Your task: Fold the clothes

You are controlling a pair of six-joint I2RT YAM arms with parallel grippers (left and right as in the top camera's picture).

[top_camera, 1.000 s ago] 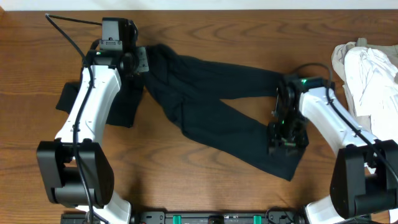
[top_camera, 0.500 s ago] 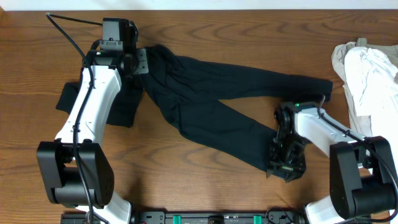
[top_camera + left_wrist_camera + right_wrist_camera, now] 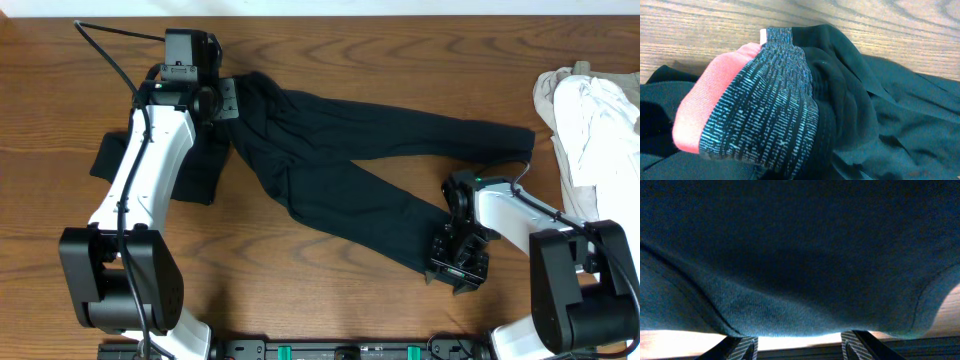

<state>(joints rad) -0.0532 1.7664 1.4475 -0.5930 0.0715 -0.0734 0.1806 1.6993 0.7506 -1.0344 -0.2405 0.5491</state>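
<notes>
The dark navy trousers (image 3: 340,170) lie spread across the table, waistband at the upper left and two legs running right. My left gripper (image 3: 228,100) is at the waistband. The left wrist view shows the orange-red and grey waistband (image 3: 760,100) bunched right at the camera and covering the fingers. My right gripper (image 3: 458,265) is at the hem of the nearer leg, at the front right. In the right wrist view its fingers (image 3: 797,341) are wide apart, with the leg's dark cloth (image 3: 800,255) lying just ahead of them.
A black garment (image 3: 108,160) lies under my left arm at the left. A heap of white and beige garments (image 3: 590,130) sits at the right edge. The table's front edge is close behind my right gripper.
My right gripper has moved along the nearer trouser leg towards the front, down to its hem. The left arm and the waistband have not moved.
</notes>
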